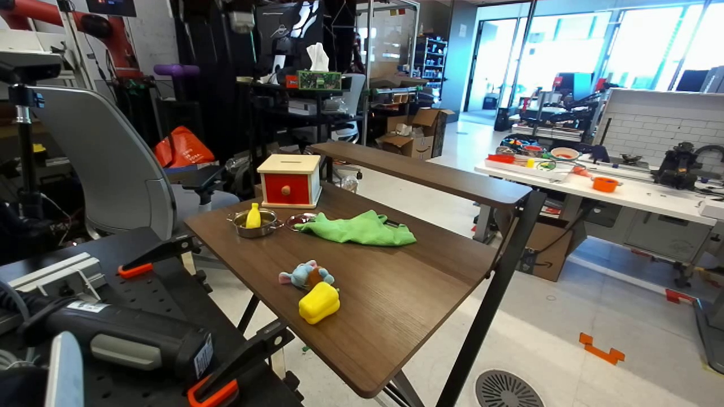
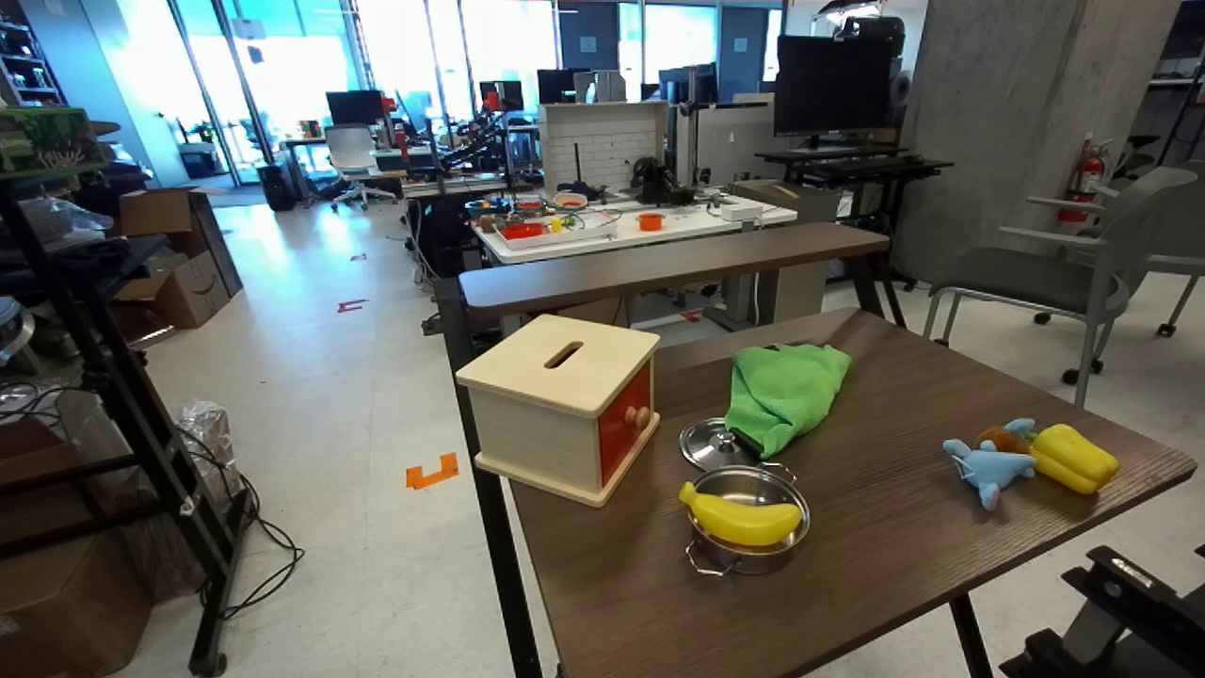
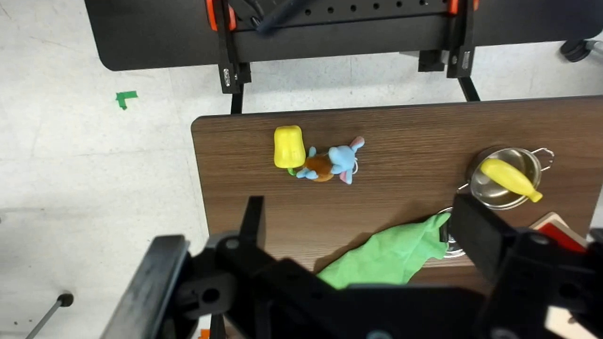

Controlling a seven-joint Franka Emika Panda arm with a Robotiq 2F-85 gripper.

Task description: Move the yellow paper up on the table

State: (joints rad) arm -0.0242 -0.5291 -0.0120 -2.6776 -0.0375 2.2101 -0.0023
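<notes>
Pepper (image 3: 289, 147), yellow and probably misspelt as "paper" in the task, lies on its side near one edge of the tabletop (image 3: 405, 136), just beside the plush toy (image 3: 330, 165); its blocky form seems to prevent rolling. The jaws stand wide apart and hold nothing, presumably because such a thick body needs a broad opening before grasping
</notes>
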